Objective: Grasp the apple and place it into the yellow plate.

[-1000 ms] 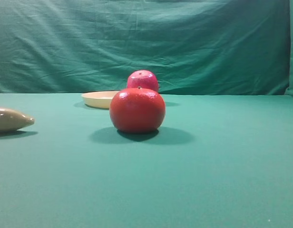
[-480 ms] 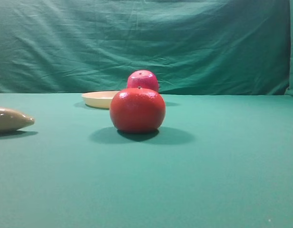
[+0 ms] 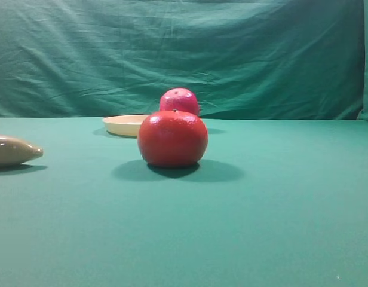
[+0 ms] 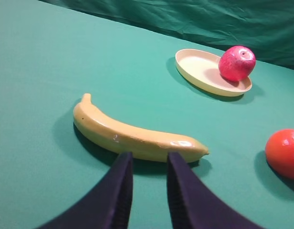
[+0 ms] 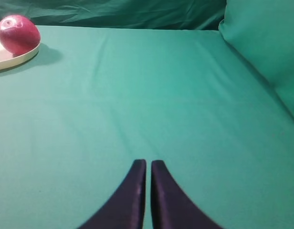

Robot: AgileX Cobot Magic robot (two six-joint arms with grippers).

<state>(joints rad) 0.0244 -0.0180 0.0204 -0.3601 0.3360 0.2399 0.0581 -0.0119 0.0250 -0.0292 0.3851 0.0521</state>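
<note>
The glossy crimson apple (image 4: 237,63) rests in the yellow plate (image 4: 194,67), at its far right side. In the high view the apple (image 3: 179,100) peeks over an orange-red fruit, with the plate (image 3: 121,124) to its left. From the right wrist view, apple (image 5: 18,34) and plate (image 5: 8,57) lie far off at the upper left. My left gripper (image 4: 150,160) hovers just in front of a banana, its fingers a little apart and empty. My right gripper (image 5: 148,164) is shut on nothing above bare cloth. Neither gripper shows in the high view.
A yellow banana (image 4: 132,136) lies right before the left fingers; its tip (image 3: 14,149) shows at the high view's left edge. An orange-red round fruit (image 3: 172,139) stands mid-table, also at the left wrist view's right edge (image 4: 284,152). Green cloth covers table and backdrop.
</note>
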